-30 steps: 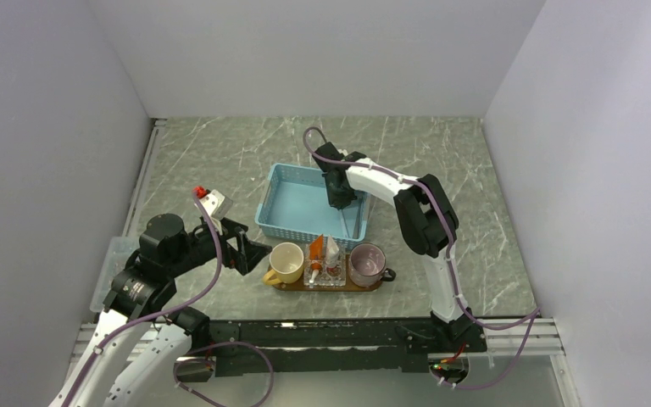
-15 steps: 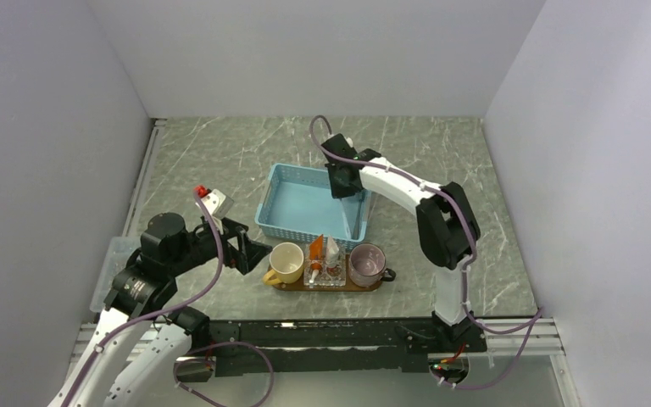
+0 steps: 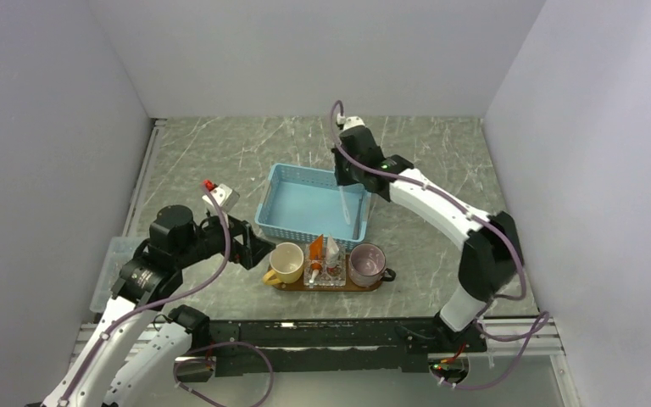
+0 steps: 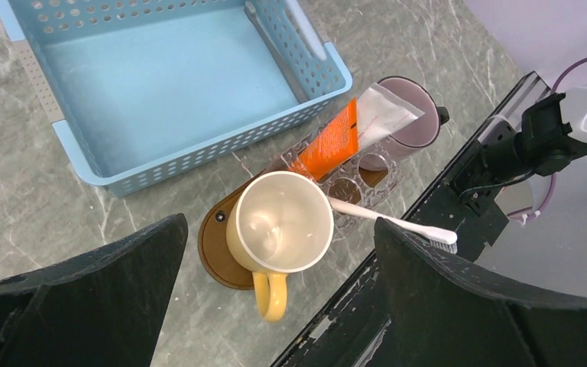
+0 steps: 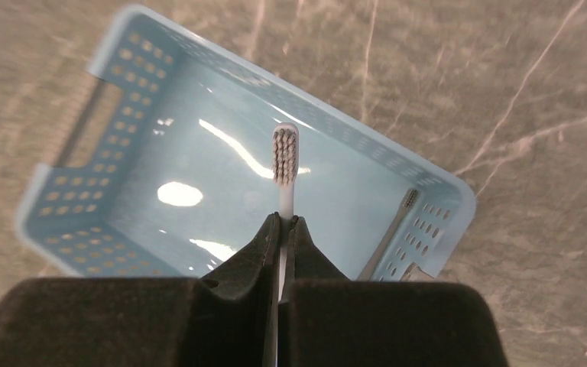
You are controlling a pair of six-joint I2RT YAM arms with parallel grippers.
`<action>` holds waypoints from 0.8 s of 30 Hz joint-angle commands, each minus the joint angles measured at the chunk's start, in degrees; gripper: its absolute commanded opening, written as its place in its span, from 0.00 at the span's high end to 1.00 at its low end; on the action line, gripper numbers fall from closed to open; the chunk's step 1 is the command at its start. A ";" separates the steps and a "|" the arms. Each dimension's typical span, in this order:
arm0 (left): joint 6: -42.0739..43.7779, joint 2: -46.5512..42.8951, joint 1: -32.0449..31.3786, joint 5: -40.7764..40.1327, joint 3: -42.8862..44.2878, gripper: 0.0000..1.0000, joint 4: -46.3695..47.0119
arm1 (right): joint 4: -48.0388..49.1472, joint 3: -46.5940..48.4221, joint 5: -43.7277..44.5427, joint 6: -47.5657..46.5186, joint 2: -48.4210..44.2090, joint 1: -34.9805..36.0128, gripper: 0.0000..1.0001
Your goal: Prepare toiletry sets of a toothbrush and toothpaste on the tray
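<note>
Being clamped thinly between the right fingers [image 5: 254,256], the slim white toothbrush [image 5: 285,157] could be swivelled loose; left fingers [image 4: 84,287] are spread.

The surface [image 3: 220,153] is grey-green with pale veins. The basket [image 3: 267,208] is light blue (hole-dotted walls), the tray [image 4: 212,252] brown, beside yellow cup [image 3: 286,261], mauve cup [image 3: 367,263], orange tube [image 4: 332,141], white tube [image 4: 378,111] and white toothbrush [image 5: 285,164].

Top view looks down from high behind; both wrist views look down, nearer. All share the basket [image 3: 305,208]; top and left wrist, the tray [image 4: 214,260].
</note>
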 commanded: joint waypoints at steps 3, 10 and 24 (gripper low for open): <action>-1.94 2.03 0.32 1.51 4.26 0.01 4.96 | 13.03 -4.59 -2.49 -4.00 -13.46 0.49 1.00; -4.67 5.55 0.32 7.11 9.77 0.01 8.90 | 19.81 -9.85 -11.50 -4.33 -24.69 0.85 1.00; -16.75 8.78 -0.30 24.66 10.60 0.01 27.91 | 37.42 -22.31 -27.55 9.18 -42.26 6.84 1.00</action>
